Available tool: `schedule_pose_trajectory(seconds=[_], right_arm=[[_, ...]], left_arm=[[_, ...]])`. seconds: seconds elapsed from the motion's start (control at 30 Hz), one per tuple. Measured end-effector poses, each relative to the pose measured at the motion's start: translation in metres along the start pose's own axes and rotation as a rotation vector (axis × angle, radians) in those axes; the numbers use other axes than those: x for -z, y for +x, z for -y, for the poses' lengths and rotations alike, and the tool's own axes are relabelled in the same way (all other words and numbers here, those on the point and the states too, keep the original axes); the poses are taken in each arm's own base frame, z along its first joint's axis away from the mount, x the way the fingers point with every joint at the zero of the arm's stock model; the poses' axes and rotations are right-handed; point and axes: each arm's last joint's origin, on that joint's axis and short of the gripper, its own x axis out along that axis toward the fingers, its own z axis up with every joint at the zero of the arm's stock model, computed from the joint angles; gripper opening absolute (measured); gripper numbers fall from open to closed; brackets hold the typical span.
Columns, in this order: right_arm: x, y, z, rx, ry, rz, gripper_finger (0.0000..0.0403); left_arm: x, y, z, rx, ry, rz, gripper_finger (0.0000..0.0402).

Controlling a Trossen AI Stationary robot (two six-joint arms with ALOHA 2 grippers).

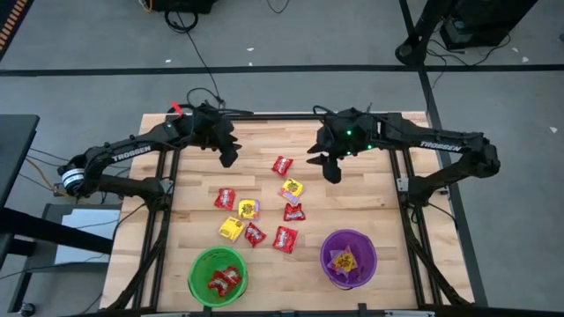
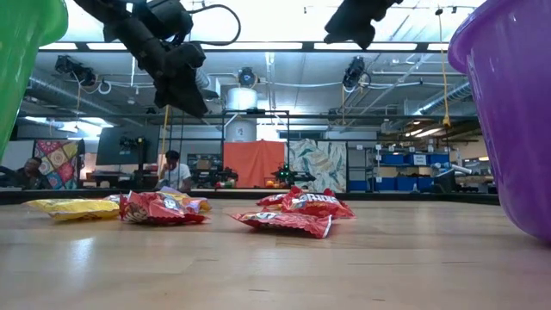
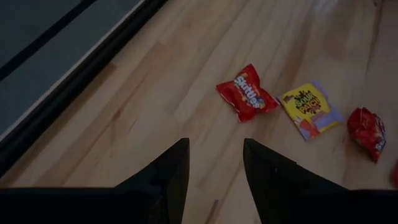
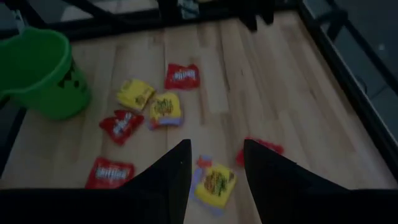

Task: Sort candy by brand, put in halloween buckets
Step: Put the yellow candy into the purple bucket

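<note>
While both arms hang high over the far half of the table (image 1: 370, 264), I see my left gripper (image 1: 229, 156) at eleven o'clock and right gripper (image 1: 332, 170) at one, each parted and holding nothing, likely scanning. Loose candy (image 1: 256, 211) sits mid-table; the green bucket (image 1: 218, 275) at seven holds red packets, the purple bucket (image 1: 348, 257) at five yellow ones
</note>
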Motion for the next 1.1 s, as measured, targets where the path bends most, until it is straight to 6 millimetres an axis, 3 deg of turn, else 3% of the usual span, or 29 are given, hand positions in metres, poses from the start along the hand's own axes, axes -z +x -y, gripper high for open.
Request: schedule_pose_trajectory(seconds=[0.13, 0.3, 0.47, 0.63, 0.8, 1.1], right_arm=[[0.018, 0.034, 0.002, -0.015, 0.035, -0.018, 0.0158], [0.048, 0.077, 0.011, -0.013, 0.068, -0.164, 0.0158], [0.056, 0.103, 0.015, -0.055, 0.117, -0.204, 0.0158], [0.052, 0.126, 0.014, -0.179, 0.11, -0.136, 0.0158], [0.061, 0.155, 0.015, -0.15, 0.118, -0.141, 0.0158], [0.095, 0.179, 0.017, -0.124, 0.205, -0.371, 0.0158]], left_arm=[[0.0, 0.0, 0.003, 0.009, 0.011, -0.003, 0.0156], [0.0, 0.0, 0.003, 0.01, 0.049, 0.004, 0.0156], [-0.002, 0.0, 0.003, 0.01, 0.07, 0.016, 0.0156], [-0.001, 0.0, 0.004, 0.012, 0.073, 0.015, 0.0156], [-0.002, 0.001, 0.005, 0.014, 0.076, 0.021, 0.0156], [-0.002, 0.0, 0.005, 0.014, 0.1, 0.022, 0.0156]])
